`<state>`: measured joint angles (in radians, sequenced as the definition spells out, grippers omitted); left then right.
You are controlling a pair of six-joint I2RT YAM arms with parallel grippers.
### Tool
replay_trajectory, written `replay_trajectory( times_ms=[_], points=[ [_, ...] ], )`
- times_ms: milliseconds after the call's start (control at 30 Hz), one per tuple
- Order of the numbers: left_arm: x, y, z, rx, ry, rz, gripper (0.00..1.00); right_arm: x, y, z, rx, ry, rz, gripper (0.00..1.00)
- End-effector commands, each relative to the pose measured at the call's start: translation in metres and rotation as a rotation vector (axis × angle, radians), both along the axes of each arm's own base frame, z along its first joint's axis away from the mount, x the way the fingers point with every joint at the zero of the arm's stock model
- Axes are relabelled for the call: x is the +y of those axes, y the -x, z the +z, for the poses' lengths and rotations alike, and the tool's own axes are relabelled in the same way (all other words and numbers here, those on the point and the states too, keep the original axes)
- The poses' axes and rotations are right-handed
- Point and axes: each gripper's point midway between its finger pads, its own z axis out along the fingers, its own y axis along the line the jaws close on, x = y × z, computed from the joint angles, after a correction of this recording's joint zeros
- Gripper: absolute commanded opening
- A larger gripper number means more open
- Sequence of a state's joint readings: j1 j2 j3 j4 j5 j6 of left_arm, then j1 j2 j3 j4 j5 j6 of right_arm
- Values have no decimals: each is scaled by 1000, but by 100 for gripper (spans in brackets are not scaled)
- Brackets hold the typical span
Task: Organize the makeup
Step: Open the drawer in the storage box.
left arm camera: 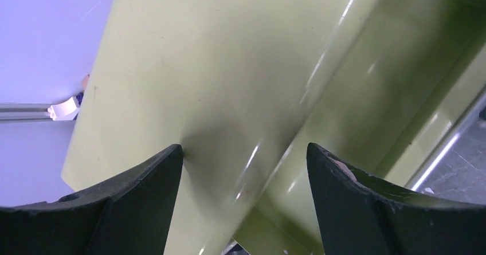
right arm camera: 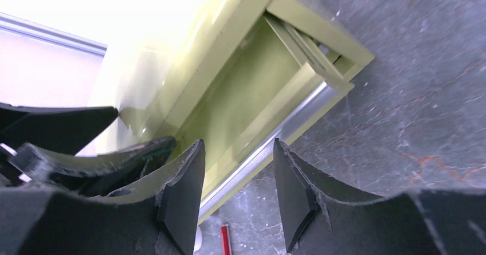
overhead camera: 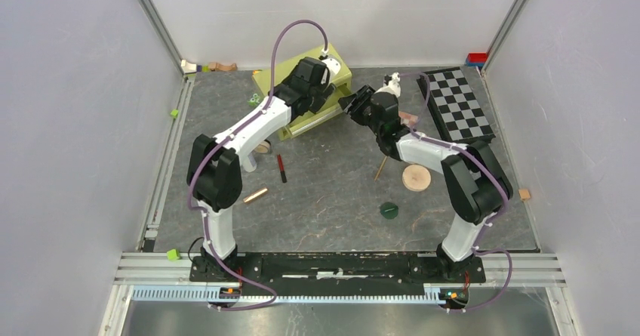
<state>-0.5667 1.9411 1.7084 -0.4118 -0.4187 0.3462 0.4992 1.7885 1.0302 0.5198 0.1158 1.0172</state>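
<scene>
The left gripper (left arm camera: 243,149) hangs over the open green case (overhead camera: 287,64) at the back of the table (overhead camera: 332,192). Its fingers are spread wide and grip nothing, and the case's flat top and pulled-out drawer fill the wrist view just beyond the tips. The right gripper (right arm camera: 239,146) sits at the case's right end with its jaws parted and empty, and the case's inside shows past them.

The makeup lies loose on the table, outside the case. A red-black pencil (overhead camera: 282,168) and a rose-gold tube (overhead camera: 255,195) lie beside the left arm (overhead camera: 249,128). A tan compact (overhead camera: 262,148) is partly hidden under that arm. A second compact (overhead camera: 416,177) lies by the right arm (overhead camera: 430,151), and a green disc (overhead camera: 389,210) lies nearer the front edge. The chequered board (overhead camera: 456,106) lies at the far right.
</scene>
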Motion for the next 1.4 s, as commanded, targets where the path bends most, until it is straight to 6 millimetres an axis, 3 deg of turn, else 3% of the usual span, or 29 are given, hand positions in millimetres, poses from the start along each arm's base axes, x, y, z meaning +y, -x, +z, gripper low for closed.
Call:
replay_trajectory(
  times_ms=[0, 233, 333, 500, 667, 1067, 1367],
  points=[
    [-8, 18, 49, -58, 81, 14, 86, -23, -4, 36, -38, 167, -55, 54],
    [-22, 48, 62, -17, 213, -43, 85, -30, -16, 58, -50, 351, 3, 52],
    [-24, 62, 58, 16, 267, -56, 85, -22, -31, 64, -48, 416, 72, 48],
    [-34, 81, 42, 103, 340, -93, 85, -14, -36, 63, -66, 485, 174, 47],
    [-33, 86, 31, 121, 353, -85, 88, -14, -41, 67, -90, 528, 207, 44],
    [-56, 96, 15, 210, 440, -149, 84, 6, -60, 49, -80, 550, 316, 19],
    [-71, 98, -2, 278, 458, -190, 82, 19, -68, 29, -52, 525, 359, 10]
  ],
)
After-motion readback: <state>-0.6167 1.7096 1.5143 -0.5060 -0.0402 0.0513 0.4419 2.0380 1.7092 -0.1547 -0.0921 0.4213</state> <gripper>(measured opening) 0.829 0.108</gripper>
